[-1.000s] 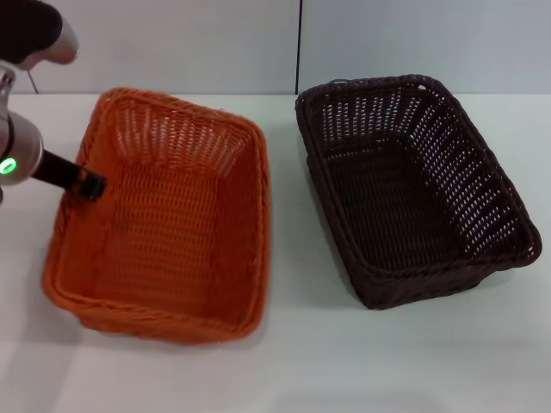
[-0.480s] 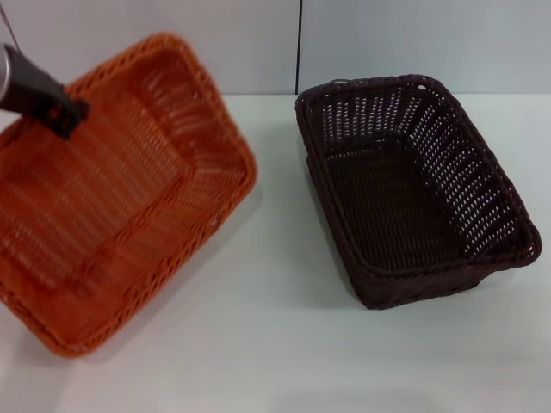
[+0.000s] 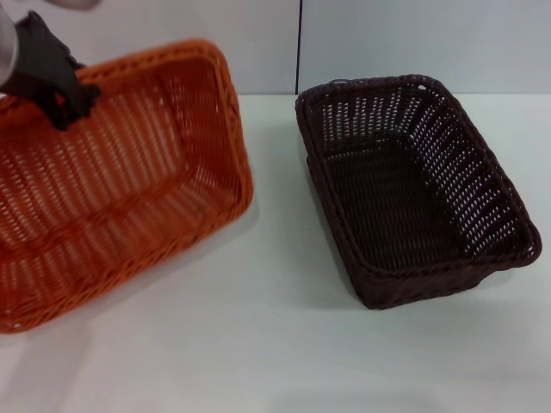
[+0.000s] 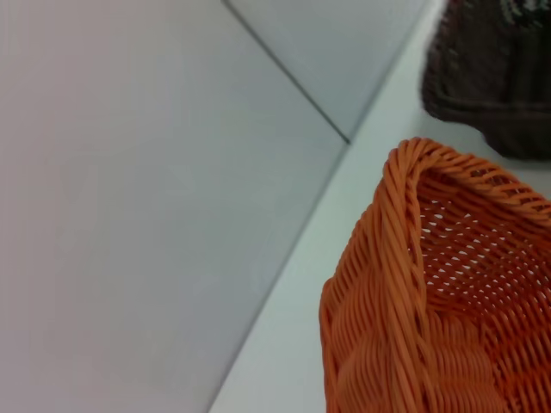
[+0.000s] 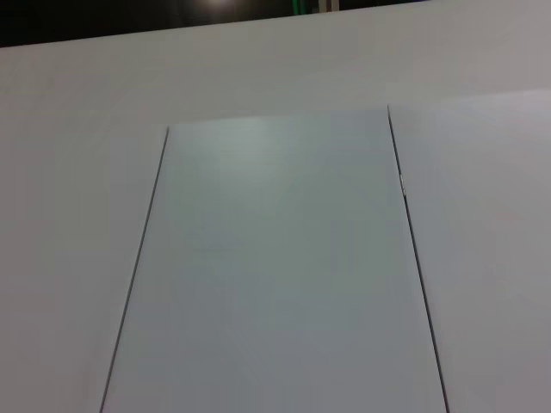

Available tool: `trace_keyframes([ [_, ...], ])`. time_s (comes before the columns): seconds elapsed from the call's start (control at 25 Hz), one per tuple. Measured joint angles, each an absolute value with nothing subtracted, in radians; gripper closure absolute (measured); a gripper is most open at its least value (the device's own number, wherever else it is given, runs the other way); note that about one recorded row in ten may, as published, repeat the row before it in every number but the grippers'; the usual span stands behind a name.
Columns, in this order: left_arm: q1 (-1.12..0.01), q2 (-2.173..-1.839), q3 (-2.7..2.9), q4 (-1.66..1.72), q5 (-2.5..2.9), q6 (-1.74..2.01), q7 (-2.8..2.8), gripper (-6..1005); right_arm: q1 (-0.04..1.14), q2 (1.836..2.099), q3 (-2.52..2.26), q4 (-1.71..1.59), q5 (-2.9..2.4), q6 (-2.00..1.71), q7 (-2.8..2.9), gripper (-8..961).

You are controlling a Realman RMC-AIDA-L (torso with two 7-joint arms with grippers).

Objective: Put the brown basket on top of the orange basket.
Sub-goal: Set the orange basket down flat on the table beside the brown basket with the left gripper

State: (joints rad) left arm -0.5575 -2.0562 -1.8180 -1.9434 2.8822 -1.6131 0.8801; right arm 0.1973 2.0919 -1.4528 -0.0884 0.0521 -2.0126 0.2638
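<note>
The orange basket (image 3: 120,181) is lifted and tilted at the left of the head view, its far rim raised toward me. My left gripper (image 3: 65,101) is shut on its rim at the upper left. A corner of the orange basket also shows in the left wrist view (image 4: 430,292). The brown basket (image 3: 409,189) stands flat on the white table at the right, apart from the orange one; a bit of it shows in the left wrist view (image 4: 491,77). My right gripper is out of view; its wrist view shows only wall panels.
The white table (image 3: 284,344) runs to a pale wall (image 3: 387,43) behind both baskets, with a dark seam in it. A strip of bare table lies between the two baskets.
My left gripper has lifted the orange basket off the table, tilted it and swung it left and toward me. The brown basket has not moved.
</note>
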Motion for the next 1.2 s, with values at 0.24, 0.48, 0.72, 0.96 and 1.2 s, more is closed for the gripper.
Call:
trace_keyframes([
  [0.24,-0.556,-2.058,-1.730,-1.911,2.883,-1.632,0.988,834,0.193,2.092,-1.453,-0.087,0.047,-2.023,0.264,148],
  [0.48,-0.561,-2.060,-1.703,-1.915,2.881,-1.642,1.014,834,0.196,2.092,-1.453,-0.087,0.044,-2.016,0.265,148],
  [0.72,-0.599,-2.066,-1.597,-1.889,2.875,-1.634,1.021,834,0.191,2.092,-1.453,-0.087,0.044,-2.014,0.265,148],
  [0.96,-0.628,-2.067,-1.598,-1.844,2.812,-1.609,1.017,834,0.189,2.091,-1.452,-0.072,0.043,-2.013,0.265,148],
  [1.2,-0.636,-2.067,-1.596,-1.781,2.794,-1.550,1.019,833,0.189,2.089,-1.448,-0.064,0.043,-2.013,0.265,148],
])
